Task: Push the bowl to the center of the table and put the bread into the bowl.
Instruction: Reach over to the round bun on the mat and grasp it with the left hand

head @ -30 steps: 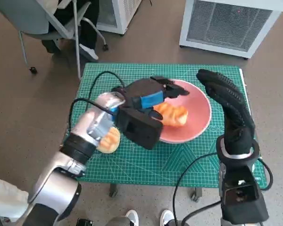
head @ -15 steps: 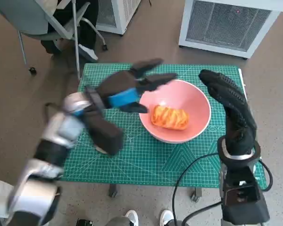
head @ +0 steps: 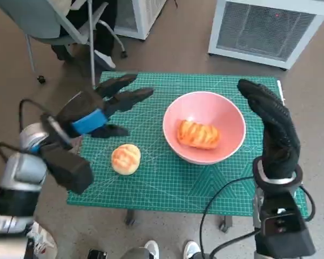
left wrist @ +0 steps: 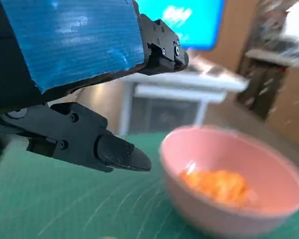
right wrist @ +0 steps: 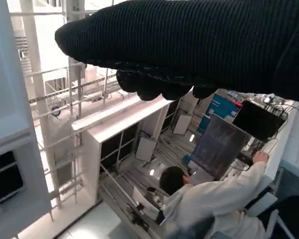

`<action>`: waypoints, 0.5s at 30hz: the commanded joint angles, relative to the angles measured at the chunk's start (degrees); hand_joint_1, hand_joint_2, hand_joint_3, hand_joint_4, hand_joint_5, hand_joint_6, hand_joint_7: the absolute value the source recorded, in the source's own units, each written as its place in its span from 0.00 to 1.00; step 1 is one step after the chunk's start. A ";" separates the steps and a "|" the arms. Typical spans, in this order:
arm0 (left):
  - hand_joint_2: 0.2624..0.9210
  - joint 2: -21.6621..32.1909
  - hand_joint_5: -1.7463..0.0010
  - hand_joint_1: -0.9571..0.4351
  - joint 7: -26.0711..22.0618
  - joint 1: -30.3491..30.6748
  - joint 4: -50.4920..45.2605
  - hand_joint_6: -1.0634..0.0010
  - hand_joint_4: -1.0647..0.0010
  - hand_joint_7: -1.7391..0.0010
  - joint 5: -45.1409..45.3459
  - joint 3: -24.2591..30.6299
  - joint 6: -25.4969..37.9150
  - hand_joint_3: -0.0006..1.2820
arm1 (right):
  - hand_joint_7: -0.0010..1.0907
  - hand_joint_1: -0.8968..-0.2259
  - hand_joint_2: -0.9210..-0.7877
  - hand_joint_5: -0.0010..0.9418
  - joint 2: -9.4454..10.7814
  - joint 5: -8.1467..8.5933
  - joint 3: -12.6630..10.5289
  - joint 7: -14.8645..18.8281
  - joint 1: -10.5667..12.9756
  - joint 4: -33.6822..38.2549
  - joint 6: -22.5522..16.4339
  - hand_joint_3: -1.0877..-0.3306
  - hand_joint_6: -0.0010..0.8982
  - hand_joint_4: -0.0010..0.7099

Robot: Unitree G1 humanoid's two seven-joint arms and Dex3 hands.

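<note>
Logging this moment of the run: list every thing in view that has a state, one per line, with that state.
Bowl: upright on the mat, holds one bread.
Bread in bowl: lies inside, loose.
Round bread: on the mat, outside the bowl, untouched.
Left hand: open, fingers spread, holds nothing.
Right hand: open, beside the bowl, holds nothing.

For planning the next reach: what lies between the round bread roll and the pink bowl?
Only bare green mat: the head view shows nothing between round roll and pink bowl.
</note>
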 commanded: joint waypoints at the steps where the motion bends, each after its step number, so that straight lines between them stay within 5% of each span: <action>1: 0.91 1.27 0.98 0.54 -2.53 3.27 -3.30 0.66 0.80 0.96 -0.87 0.50 3.69 0.00 | 0.81 0.80 0.00 0.04 -0.29 0.35 -0.25 0.25 0.14 1.46 -0.06 0.71 0.01 0.59; 15: 0.90 0.10 1.00 0.56 -5.54 6.28 -4.21 0.68 0.81 0.98 3.03 -2.82 11.43 0.00 | 0.82 0.81 0.00 0.03 -0.16 0.31 -0.09 0.40 -0.94 2.85 -0.04 0.70 0.01 0.58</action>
